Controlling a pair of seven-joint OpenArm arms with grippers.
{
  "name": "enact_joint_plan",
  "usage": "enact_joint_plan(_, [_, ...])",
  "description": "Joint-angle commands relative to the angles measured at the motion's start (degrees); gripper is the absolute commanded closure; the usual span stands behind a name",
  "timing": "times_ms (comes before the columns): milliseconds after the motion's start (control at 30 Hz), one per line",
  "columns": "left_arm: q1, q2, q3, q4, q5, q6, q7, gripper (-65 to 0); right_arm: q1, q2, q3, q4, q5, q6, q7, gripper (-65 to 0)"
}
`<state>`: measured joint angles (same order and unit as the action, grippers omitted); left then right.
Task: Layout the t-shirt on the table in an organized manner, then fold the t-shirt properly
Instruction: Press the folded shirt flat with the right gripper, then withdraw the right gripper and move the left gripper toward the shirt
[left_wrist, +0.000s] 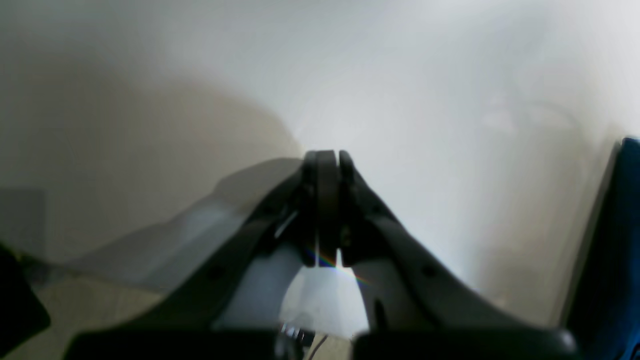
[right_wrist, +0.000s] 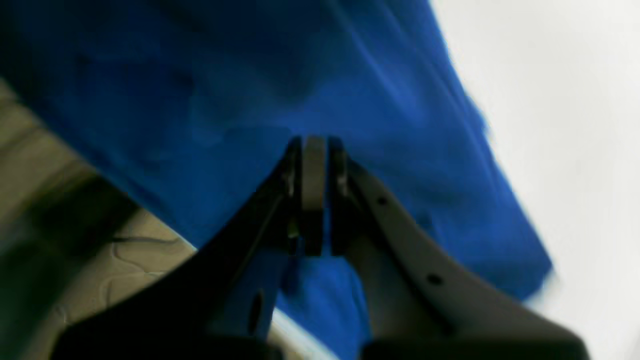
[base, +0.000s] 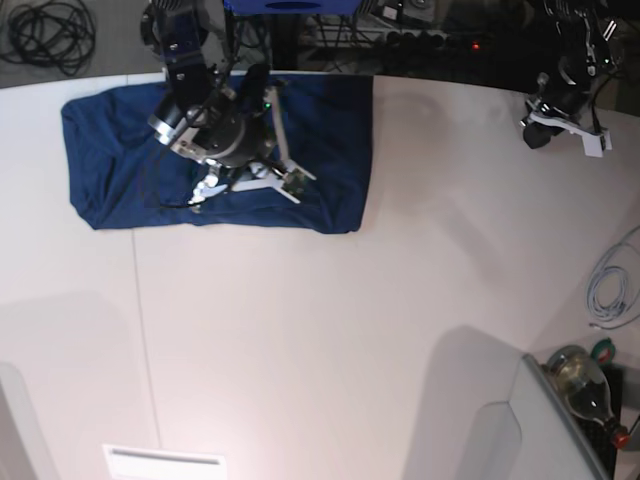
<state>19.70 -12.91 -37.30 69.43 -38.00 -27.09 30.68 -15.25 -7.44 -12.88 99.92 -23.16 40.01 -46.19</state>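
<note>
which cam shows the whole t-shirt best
The base view: the t-shirt shows nearly whole, folded into a rectangle on the table, partly covered by the right arm. The right wrist view gives only a blurred blue close-up, the left wrist view only a blue sliver at its right edge.

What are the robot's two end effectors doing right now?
Left end effector: closed, holding nothing.
Right end effector: closed above the t-shirt, apparently empty.

Soft matt navy cloth t-shirt (base: 110, 150) with gentle creases, smooth white table (base: 330, 330) with a faint sheen, dark matt plastic-looking right gripper (right_wrist: 314, 150) and left gripper (left_wrist: 327, 162), glossy glass bottle (base: 580, 380), rubbery grey cable (base: 605, 290)
</note>
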Motion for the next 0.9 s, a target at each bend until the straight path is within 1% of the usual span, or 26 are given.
enact_joint_plan(0, [0.4, -0.9, -0.4, 0.8, -0.6, -0.6, -0.7, 0.0, 0.7, 0.1, -0.4, -1.1, -0.8, 0.0, -0.4, -2.1])
enact_joint_plan(67, [0.6, -1.0, -0.4, 0.7, -0.6, -0.6, -0.7, 0.0, 1.2, -0.1, 0.5, -3.4, -0.8, 0.0, -0.4, -2.1])
enact_joint_plan(233, [0.7, -1.1, -0.5, 0.5, -0.6, -0.6, -0.7, 0.0, 1.3, 0.2, 11.9, -3.5, -0.8, 0.0, -0.3, -2.1])
enact_joint_plan(300, [0.7, -1.1, -0.5, 0.5, -0.6, -0.6, -0.7, 0.0, 1.1, 1.1, 16.4, -2.5, -0.8, 0.0, -0.4, -2.1])
enact_joint_plan(400, [0.4, -1.0, -0.4, 0.5, -0.6, -0.6, -0.7, 0.0, 0.5, 1.9, 20.6, -0.4, -0.8, 0.0, -0.7, -2.1])
enact_joint_plan(467, [0.2, -0.9, -0.2, 0.5, -0.6, -0.6, -0.7, 0.0, -0.3, 2.0, 23.7, 3.1, -0.8, 0.0, -0.7, -2.1])
enact_joint_plan(533, [0.1, -1.0, 1.7, 0.8, -0.6, -0.6, -0.7, 0.0, -0.5, 2.0, 26.5, 6.9, -0.8, 0.0, -0.7, -2.4])
enact_joint_plan(600, [0.1, -1.1, 4.6, 1.2, -0.6, -0.6, -0.8, 0.0, 0.9, 2.0, 32.0, 9.4, -0.5, 0.0, -0.6, -2.9])
enact_joint_plan(633, [0.1, -1.1, 6.0, 1.5, -0.6, -0.6, -1.0, 0.0, 3.0, 2.1, 35.8, 9.5, 0.7, 0.0, -0.7, -3.0])
enact_joint_plan(667, [0.1, -1.1, 7.5, 1.7, -0.6, -0.6, -1.1, 0.0, 5.2, 2.5, 40.0, 9.0, 3.5, 0.0, -1.1, -3.9])
enact_joint_plan(700, [0.1, -1.0, 8.3, 2.1, -0.6, -0.6, -1.1, 0.0, 6.8, 2.8, 43.5, 7.4, 6.9, 0.0, -2.2, -6.9])
enact_joint_plan(733, [0.1, -0.9, 9.2, 2.5, -0.6, -0.6, -1.1, 0.0, 8.1, 4.4, 46.1, 5.5, 10.4, 0.0, -4.1, -13.2])
enact_joint_plan(800, [0.0, -0.7, 10.6, 3.2, -0.6, -0.4, -1.1, 0.0, 9.7, 8.6, 47.7, 1.1, 17.0, 0.0, -8.3, -30.5])
enact_joint_plan(867, [-0.1, -0.6, 12.2, 3.8, -0.6, -0.4, -1.2, 0.0, 10.3, 12.1, 48.5, -3.0, 23.9, 0.0, -10.7, -47.6])
